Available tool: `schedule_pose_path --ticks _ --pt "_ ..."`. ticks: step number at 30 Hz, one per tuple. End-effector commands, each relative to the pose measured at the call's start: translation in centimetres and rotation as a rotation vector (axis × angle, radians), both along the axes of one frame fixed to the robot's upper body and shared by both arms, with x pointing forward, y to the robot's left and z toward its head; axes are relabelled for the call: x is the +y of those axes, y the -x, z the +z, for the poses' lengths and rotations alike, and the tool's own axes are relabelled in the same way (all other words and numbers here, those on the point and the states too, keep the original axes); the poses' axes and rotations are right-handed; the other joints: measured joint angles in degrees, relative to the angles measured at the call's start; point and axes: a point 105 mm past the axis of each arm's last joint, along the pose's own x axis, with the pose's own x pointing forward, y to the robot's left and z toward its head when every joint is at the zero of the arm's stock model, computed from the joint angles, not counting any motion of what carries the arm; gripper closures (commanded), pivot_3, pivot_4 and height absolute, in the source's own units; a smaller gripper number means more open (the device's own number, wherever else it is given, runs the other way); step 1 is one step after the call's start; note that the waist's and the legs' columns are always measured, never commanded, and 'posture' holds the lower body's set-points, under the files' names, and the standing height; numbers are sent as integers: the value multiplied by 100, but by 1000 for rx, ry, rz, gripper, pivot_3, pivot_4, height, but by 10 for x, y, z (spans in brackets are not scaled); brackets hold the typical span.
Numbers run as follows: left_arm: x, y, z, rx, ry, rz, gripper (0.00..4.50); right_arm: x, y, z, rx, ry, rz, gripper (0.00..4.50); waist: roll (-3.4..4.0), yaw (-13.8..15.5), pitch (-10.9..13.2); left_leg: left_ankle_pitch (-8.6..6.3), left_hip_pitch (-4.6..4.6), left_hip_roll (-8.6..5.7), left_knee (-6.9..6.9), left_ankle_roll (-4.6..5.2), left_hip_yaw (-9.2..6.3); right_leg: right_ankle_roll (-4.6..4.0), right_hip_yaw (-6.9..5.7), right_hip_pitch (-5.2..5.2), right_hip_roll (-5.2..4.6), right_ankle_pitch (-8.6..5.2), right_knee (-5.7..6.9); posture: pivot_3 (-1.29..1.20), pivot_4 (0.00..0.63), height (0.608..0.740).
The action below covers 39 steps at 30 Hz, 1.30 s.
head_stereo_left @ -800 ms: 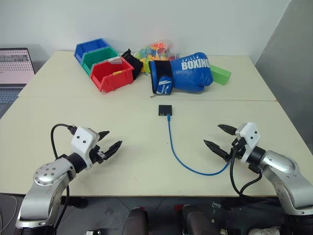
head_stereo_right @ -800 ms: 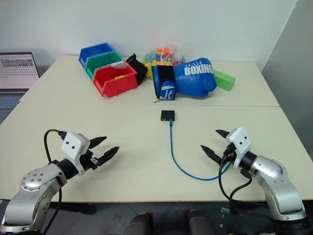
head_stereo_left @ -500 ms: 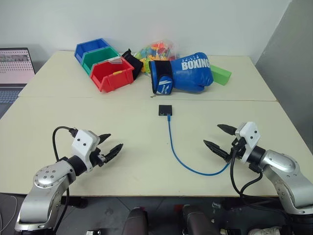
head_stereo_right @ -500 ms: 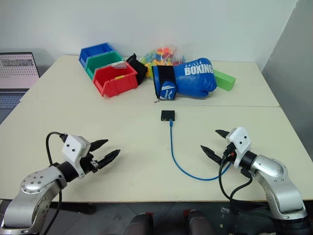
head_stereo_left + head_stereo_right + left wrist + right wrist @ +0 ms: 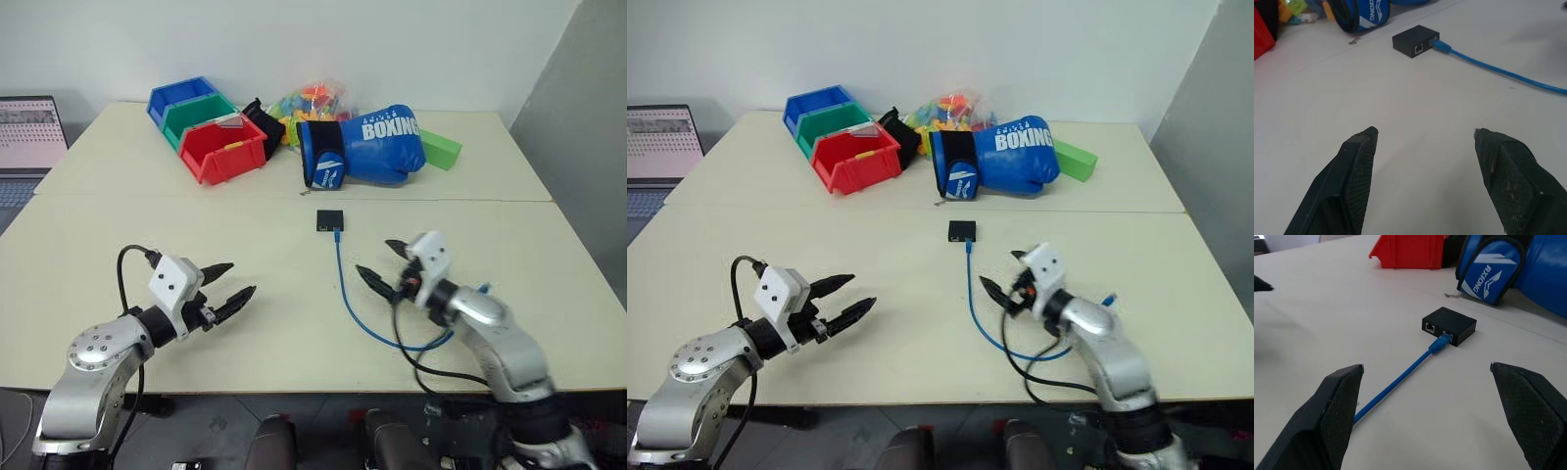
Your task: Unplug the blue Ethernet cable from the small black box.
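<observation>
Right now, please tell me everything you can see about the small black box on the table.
The small black box is a flat, squarish block that looks like matte plastic. It lies flat on the cream table, in front of the blue boxing glove and apart from it. The face toward the robot has two ports side by side: one stands empty, the other holds the plug of the blue Ethernet cable, which trails away across the tabletop. Besides the table, only the cable touches it; both claws are apart from it.
</observation>
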Motion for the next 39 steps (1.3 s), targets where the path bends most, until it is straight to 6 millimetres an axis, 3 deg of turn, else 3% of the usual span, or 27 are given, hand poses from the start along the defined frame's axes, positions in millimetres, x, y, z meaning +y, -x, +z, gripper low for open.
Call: schedule_pose_path --ticks 1,7,15,18,28,34,37,39 --pt "-5 -1 10 -35 -22 -65 1141 22 -15 -3 4 29 -64 123 0 0 0 0 0 0 0 0 -1 -5 -1 0 0 2 -1 0 150 740" --pt "-6 -6 10 -39 -45 -88 1141 55 -43 -17 75 42 -196 123 0 -12 0 0 0 1 -1 0 -1 -10 -1 -2 1 5 0 0 150 740" --pt "-7 -8 8 -40 -56 -101 1141 64 -68 -25 89 59 -348 123 -1 -42 -1 0 -2 1 -2 0 0 -12 -2 -3 -1 6 0 0 150 740" --pt "-8 -8 8 -43 -59 -100 1100 60 -73 -30 120 58 -402 552 -1 -46 -1 0 -1 1 -1 0 -1 -12 -2 -3 -1 6 2 0 150 740" --pt "-10 -12 9 -47 -62 -97 1100 50 -75 -40 156 69 -452 3005 -3 -14 -2 0 -2 -2 -1 1 -2 -13 -3 0 -5 7 1 0 150 740" --pt "-12 -15 10 -44 -37 -83 1100 41 -76 -33 93 105 -403 4331 -3 1 -2 0 -1 -2 -1 1 -1 -13 -2 0 -4 6 0 0 150 740" --pt "-14 -16 10 -15 6 -83 1100 40 -69 -21 9 153 -250 4374 -2 15 -2 0 -3 -3 -1 1 -2 -12 -4 0 -5 6 -1 0 150 740" --pt "-8 -24 14 34 106 -54 1100 37 -51 -5 -157 265 -13 4374 -1 41 -1 0 -4 -3 -1 1 -2 -10 -4 0 -5 5 -2 0 150 740"
